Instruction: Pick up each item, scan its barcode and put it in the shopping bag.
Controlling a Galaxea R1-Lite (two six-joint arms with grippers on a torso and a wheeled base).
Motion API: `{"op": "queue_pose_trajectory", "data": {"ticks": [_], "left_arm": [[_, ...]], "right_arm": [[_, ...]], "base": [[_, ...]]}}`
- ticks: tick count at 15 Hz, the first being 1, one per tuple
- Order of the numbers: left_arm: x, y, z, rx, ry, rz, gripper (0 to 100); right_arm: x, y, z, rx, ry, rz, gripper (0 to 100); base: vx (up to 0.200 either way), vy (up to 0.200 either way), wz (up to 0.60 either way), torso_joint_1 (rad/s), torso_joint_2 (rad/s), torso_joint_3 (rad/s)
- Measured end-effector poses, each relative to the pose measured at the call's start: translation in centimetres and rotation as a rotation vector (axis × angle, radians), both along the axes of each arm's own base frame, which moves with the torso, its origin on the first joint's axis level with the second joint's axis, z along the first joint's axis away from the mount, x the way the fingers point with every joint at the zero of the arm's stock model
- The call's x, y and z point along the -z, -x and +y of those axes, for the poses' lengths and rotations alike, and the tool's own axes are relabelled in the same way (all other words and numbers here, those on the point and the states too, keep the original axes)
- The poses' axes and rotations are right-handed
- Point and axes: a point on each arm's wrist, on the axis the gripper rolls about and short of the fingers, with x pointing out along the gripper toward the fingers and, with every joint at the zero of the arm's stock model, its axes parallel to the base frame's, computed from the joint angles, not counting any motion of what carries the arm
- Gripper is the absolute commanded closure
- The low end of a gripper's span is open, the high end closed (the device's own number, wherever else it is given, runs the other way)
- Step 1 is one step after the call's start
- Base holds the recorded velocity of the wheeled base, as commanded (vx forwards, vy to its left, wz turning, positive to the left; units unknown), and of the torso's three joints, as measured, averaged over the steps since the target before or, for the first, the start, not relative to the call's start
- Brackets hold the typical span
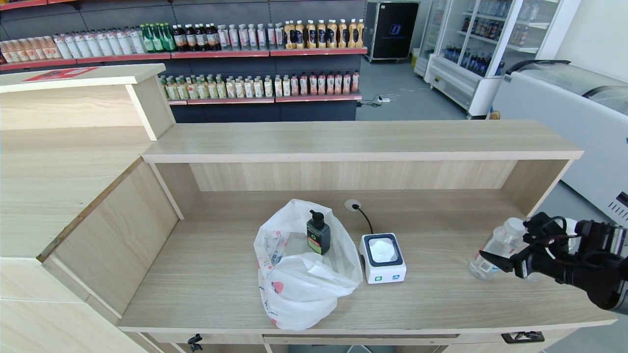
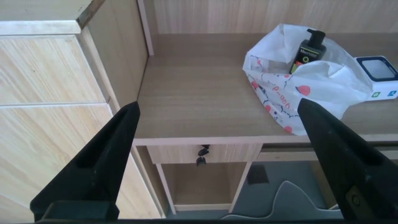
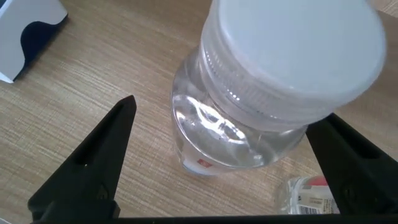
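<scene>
Starting on the left: my left gripper (image 2: 214,165) hangs out in front of the counter's (image 1: 196,284) left end, jaws spread wide and holding nothing, well apart from everything on top. Around the middle of the counter sits the white shopping bag (image 1: 304,279), slumped open, with a dark pump bottle (image 1: 318,234) standing upright inside it near the back. Just beside the bag on the right is the scanner (image 1: 382,257), a little white box with its window facing up, and a black cable (image 1: 364,218) runs from it to a hole in the counter behind. Well over to the right, near the counter's end, is a clear bottle (image 1: 493,250) with a white cap, resting on the wood. My right gripper (image 1: 510,242) is right at it, jaws released, one finger (image 3: 93,168) on each side so the bottle sits between them. Can't tell from the wrist cam whether either finger actually touches it.
</scene>
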Motion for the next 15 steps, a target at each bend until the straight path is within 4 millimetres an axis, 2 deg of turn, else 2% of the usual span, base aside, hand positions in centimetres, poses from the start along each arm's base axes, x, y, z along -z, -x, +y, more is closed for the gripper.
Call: {"op": "queue_pose_trajectory", "data": {"ticks": [14,15], "left_arm": [[0.0,0.0,0.0,0.0,0.0,0.0,0],[0.0,0.0,0.0,0.0,0.0,0.0,0]], "right_arm": [[1.5,-1.6,1.1,-0.045,0.008,-0.021,0],[1.6,-1.7,1.2,-0.048,0.009,-0.023,100]], "base": [[0.0,0.0,0.0,0.0,0.0,0.0],[0.0,0.0,0.0,0.0,0.0,0.0]]}}
